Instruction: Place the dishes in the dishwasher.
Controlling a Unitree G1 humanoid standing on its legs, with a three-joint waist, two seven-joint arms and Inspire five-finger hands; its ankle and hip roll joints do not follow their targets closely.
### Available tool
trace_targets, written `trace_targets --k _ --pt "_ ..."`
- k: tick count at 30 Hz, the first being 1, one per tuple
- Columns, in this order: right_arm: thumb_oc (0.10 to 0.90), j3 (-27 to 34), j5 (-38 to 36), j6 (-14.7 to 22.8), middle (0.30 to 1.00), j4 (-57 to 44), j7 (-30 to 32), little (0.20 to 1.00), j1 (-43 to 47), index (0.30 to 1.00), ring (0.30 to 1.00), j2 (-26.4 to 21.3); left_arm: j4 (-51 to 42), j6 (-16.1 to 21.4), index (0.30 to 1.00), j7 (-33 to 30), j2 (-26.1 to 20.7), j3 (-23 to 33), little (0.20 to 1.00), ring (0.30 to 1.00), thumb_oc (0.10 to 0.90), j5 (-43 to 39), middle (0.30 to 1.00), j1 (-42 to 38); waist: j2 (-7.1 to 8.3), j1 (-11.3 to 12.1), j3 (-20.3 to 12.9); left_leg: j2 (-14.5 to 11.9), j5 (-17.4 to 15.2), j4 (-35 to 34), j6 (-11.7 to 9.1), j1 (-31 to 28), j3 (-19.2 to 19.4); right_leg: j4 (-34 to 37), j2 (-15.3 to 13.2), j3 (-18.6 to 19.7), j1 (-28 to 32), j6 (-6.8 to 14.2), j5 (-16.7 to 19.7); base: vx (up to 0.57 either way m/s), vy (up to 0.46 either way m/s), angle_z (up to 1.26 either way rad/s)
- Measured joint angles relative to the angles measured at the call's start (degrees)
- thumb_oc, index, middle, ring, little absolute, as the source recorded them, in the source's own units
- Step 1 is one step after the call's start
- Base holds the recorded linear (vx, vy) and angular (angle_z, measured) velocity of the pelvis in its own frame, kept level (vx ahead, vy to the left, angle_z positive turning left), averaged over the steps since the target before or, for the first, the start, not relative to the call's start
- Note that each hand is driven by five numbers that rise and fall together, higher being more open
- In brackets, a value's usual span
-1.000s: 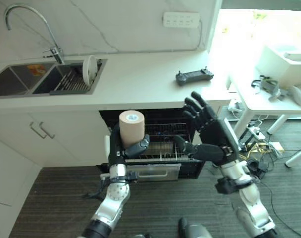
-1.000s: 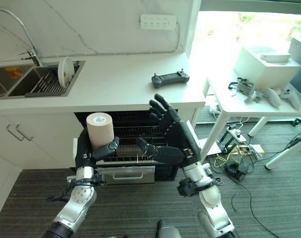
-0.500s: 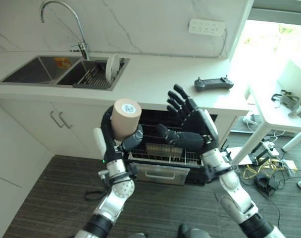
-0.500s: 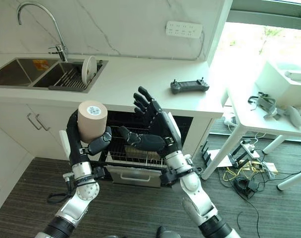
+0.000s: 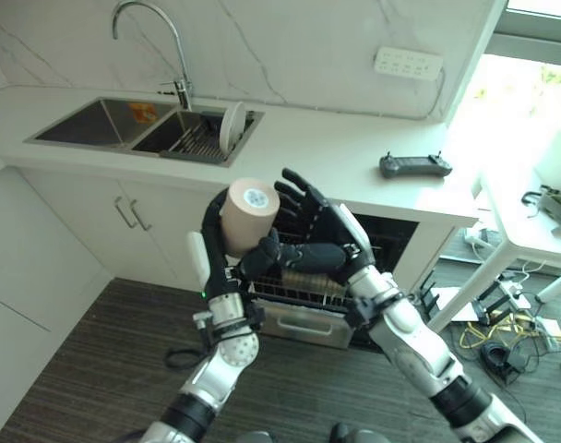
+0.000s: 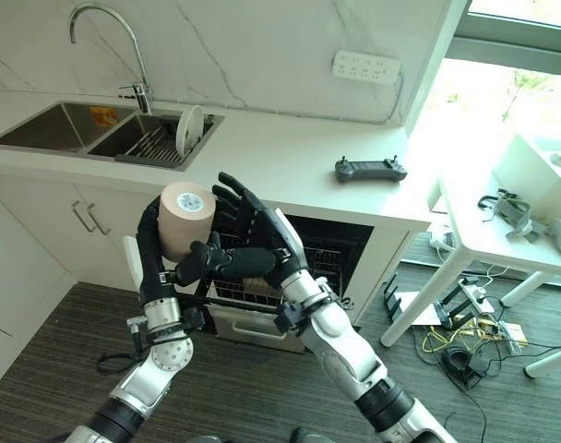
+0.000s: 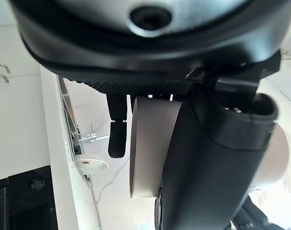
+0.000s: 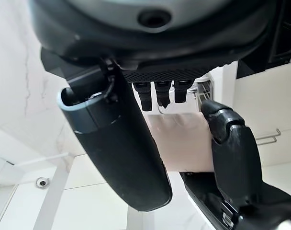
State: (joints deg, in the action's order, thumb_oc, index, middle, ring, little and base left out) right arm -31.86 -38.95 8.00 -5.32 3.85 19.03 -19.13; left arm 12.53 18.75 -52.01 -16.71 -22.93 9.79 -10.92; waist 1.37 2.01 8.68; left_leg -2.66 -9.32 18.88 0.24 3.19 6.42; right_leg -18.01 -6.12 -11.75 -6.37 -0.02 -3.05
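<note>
A tan cylindrical roll of tape (image 5: 248, 210) stands upright in my left hand (image 5: 212, 231), whose fingers and thumb curl round its lower half; it also shows as the pale roll (image 7: 150, 143) behind my thumb in the left wrist view. My right hand (image 5: 334, 242) is open, fingers spread, close against the roll's right side, its thumb reaching to the left thumb. The roll (image 8: 184, 143) lies just past the right hand's straight fingers. Both hands hover in front of the open dishwasher (image 5: 391, 240), above its pulled-out wire rack (image 5: 304, 293). A white plate (image 5: 232, 127) stands on edge in the sink's drying rack.
A double sink (image 5: 96, 125) with a tall faucet (image 5: 161, 28) sits at the counter's left. A dark handheld controller (image 5: 415, 165) lies on the white counter (image 5: 327, 152) to the right. A white table (image 5: 548, 217) and floor cables (image 5: 488, 337) are at far right.
The camera has shifted. My right hand has moved left and closed in on the roll, from well apart to right beside it. The left hand keeps its hold on the roll.
</note>
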Motion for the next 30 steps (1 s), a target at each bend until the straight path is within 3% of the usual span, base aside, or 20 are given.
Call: trace_targets --k 8,21,23,24,25,26,30 --pt "0.8 -1.1 0.4 -2.4 0.9 5.7 5.0 0.9 8.1 0.9 0.9 1.8 0.4 0.0 0.3 1.2 0.1 -3.0 0.3 0.3 0.4 -0.1 0.3 -2.0 0.0 1.4 0.0 0.0 0.0 1.0 -0.1 0.7 -0.9 -0.4 -0.2 -0.9 0.1 -0.2 -0.1 0.0 0.003 0.06" --pt "0.8 -2.1 0.7 -2.2 0.9 8.5 11.8 0.9 8.3 0.9 0.9 5.9 1.0 -1.6 0.3 1.4 0.1 -5.5 0.3 0.3 0.4 -0.6 0.3 -2.4 -0.01 1.7 0.0 0.1 -0.1 1.2 -0.2 0.8 -2.2 -0.3 -0.3 -2.2 0.9 -0.3 -0.3 0.01 0.004 0.05" --pt "0.712 -2.3 0.8 -2.1 0.768 8.9 12.3 0.768 8.4 0.768 0.768 6.1 1.0 -2.2 0.3 1.4 0.2 -5.7 0.3 0.3 0.4 -0.6 0.3 -2.5 -0.01 1.7 0.0 0.1 -0.1 1.2 -0.2 0.8 -2.3 -0.3 -0.4 -2.3 0.9 -0.3 -0.3 0.0 0.0 0.0" --pt "0.543 -2.3 0.8 -2.1 0.514 9.5 12.3 0.514 8.5 0.514 0.514 6.4 1.0 -2.6 0.3 1.4 0.1 -5.8 0.3 0.3 0.4 -0.6 0.3 -2.5 -0.01 1.7 0.0 0.1 -0.1 1.2 -0.2 0.8 -2.3 -0.3 -0.4 -2.4 0.9 -0.3 -0.3 0.0 0.0 0.0" --pt "0.441 -2.5 1.2 -2.1 0.361 10.0 12.3 0.361 8.5 0.361 0.361 6.6 1.0 -3.1 0.3 1.4 0.1 -6.0 0.3 0.3 0.4 -0.6 0.3 -2.5 -0.02 1.7 0.0 0.1 -0.1 1.2 -0.2 0.8 -2.4 -0.3 -0.4 -2.4 0.9 -0.4 -0.4 0.0 0.0 0.0" --pt "0.4 -2.7 2.5 -2.0 0.3 10.6 12.4 0.3 8.5 0.3 0.3 6.6 1.0 -3.5 0.3 1.4 0.1 -6.1 0.3 0.3 0.4 -0.6 0.3 -2.5 -0.02 1.7 0.0 0.1 -0.1 1.2 -0.2 0.8 -2.4 -0.4 -0.4 -2.4 0.9 -0.4 -0.4 0.0 0.0 0.0" --pt "0.4 -2.8 5.2 -1.8 0.3 10.8 13.9 0.3 8.5 0.3 0.3 7.0 1.0 -3.8 0.3 1.4 0.1 -6.7 0.3 0.3 0.4 -0.9 0.3 -2.5 -0.02 1.9 0.0 0.2 -0.1 1.2 -0.2 0.8 -2.6 -0.4 -0.5 -2.7 0.9 -0.4 -0.5 0.01 0.002 0.02"
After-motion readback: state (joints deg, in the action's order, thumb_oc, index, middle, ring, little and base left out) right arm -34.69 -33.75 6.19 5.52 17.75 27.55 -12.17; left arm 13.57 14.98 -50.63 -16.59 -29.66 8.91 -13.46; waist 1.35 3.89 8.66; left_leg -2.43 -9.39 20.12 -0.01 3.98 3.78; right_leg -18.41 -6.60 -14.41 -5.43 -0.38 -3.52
